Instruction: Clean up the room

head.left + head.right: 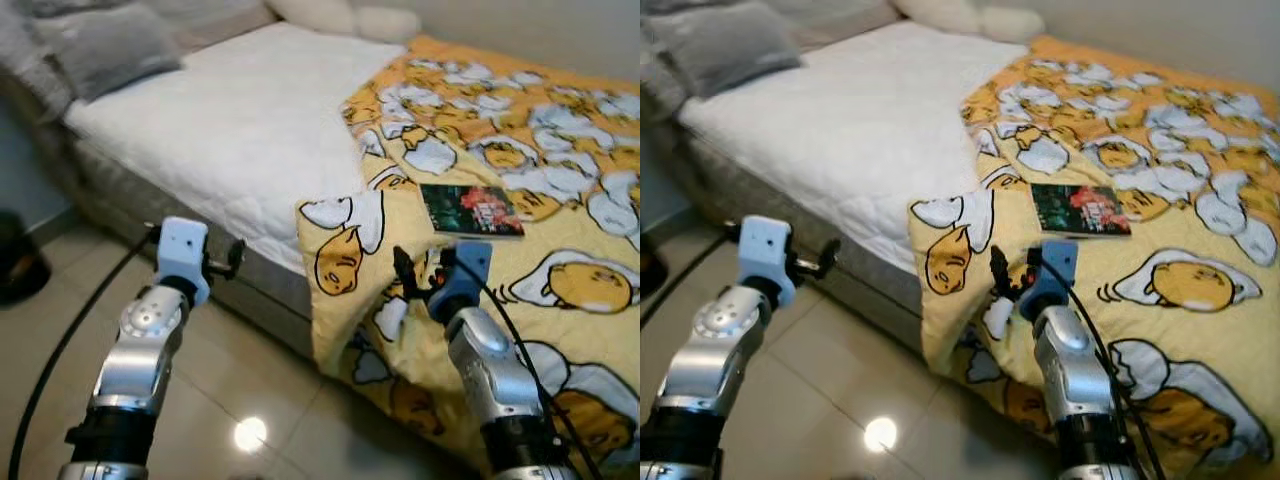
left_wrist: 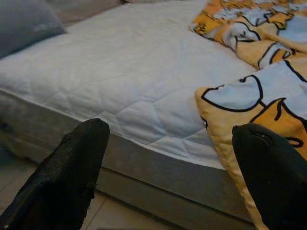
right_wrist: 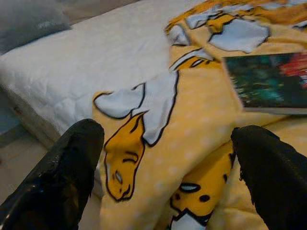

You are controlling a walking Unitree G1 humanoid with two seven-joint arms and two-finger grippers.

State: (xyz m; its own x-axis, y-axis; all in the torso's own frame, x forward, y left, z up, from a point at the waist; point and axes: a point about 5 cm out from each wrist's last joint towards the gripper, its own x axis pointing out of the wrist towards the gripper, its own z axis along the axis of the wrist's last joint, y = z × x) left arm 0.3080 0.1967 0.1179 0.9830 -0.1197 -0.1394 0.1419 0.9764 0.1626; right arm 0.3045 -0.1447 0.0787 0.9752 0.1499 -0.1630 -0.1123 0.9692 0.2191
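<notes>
A bed [image 1: 230, 130] with a white quilted mattress carries everything here; its near edge runs along the tiled floor [image 1: 250, 400]. A yellow blanket [image 1: 520, 150] printed with cartoon egg figures covers the right part of the bed, and its folded-back corner hangs over the near edge toward the floor. A grey pillow [image 1: 105, 45] lies at the bed's far left corner, and white pillows [image 1: 345, 15] sit along the far edge.

A book [image 1: 470, 210] with a dark, colourful cover lies flat on the blanket, close to the near edge and just right of the blanket's folded border. Its long axis runs roughly along the near edge of the bed.

The right gripper [image 1: 415, 275] hovers over the draped blanket just in front of the book, fingers [image 3: 268, 167] spread wide with nothing between them. The left gripper [image 1: 232, 258] is held by the mattress's near edge, left of the blanket corner, fingers [image 2: 67, 172] likewise wide apart and empty.
</notes>
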